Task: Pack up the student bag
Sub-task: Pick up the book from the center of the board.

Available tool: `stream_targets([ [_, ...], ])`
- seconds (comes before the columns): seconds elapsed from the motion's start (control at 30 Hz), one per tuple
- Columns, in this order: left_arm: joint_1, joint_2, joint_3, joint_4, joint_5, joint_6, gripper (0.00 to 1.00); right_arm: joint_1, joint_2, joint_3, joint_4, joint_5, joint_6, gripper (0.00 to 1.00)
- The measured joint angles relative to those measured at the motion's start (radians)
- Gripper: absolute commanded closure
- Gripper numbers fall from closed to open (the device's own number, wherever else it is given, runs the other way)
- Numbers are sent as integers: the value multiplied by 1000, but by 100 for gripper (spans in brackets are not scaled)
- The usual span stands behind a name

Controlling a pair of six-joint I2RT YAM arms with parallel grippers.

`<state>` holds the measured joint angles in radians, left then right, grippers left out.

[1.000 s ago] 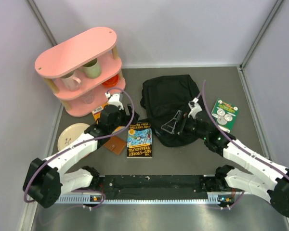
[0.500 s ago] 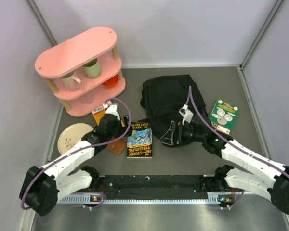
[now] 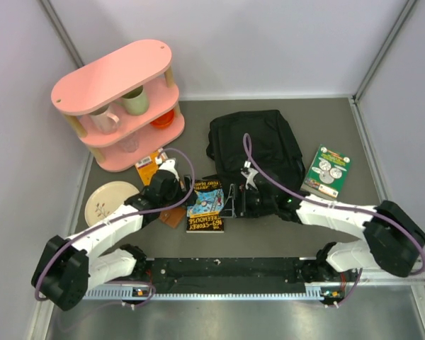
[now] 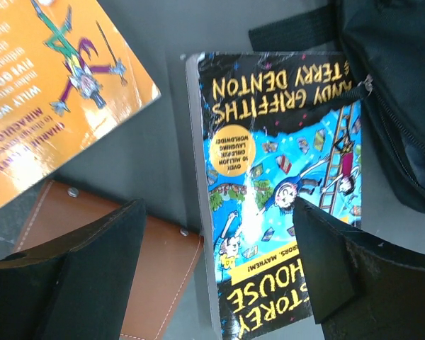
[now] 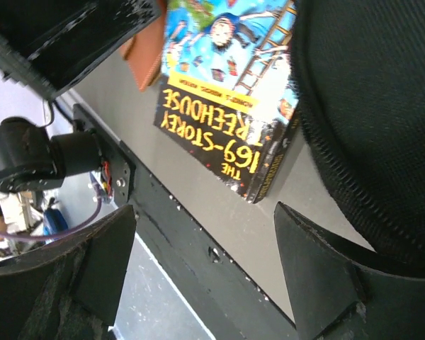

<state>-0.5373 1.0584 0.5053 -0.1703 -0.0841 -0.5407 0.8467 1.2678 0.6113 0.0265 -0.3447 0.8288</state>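
The pink two-tier shelf point(image 3: 117, 99) is standing at the far left of the table point(image 3: 283, 234), carrying a pink mug point(image 3: 103, 119) and a green mug point(image 3: 134, 101) on its middle level. A cream plate point(image 3: 106, 200) is lying on the near side of the shelf. An orange book point(image 3: 147, 164) is lying just beside the shelf base, and a brown leather wallet point(image 4: 163, 262) is lying on the near side of that book.

The left gripper point(image 3: 184, 191) is hovering above the wallet and the left edge of the 169-Storey Treehouse book point(image 3: 206, 207). Its jaws are standing wide apart, grasping nothing.

The right gripper point(image 3: 231, 200) is hovering at the right edge of the same book, beside the student bag point(image 3: 258, 149). Its jaws are also released and empty.

The student bag is lying flat at the centre of the table, toward the far side, with its near-left portion touching the Treehouse book. A green book point(image 3: 326, 170) is lying just beside the bag on the right.
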Motion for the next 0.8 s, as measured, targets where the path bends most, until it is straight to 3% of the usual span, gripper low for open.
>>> stream_targets([
  [0.33,0,127,-12,58,66,-31,17,18,164,-1,114,59,129,28],
  [0.57,0,130,-64,169,159,-59,23,21,250,0,135,97,161,31],
  [0.8,1,105,-95,202,208,-74,50,22,311,13,196,104,199,37],
])
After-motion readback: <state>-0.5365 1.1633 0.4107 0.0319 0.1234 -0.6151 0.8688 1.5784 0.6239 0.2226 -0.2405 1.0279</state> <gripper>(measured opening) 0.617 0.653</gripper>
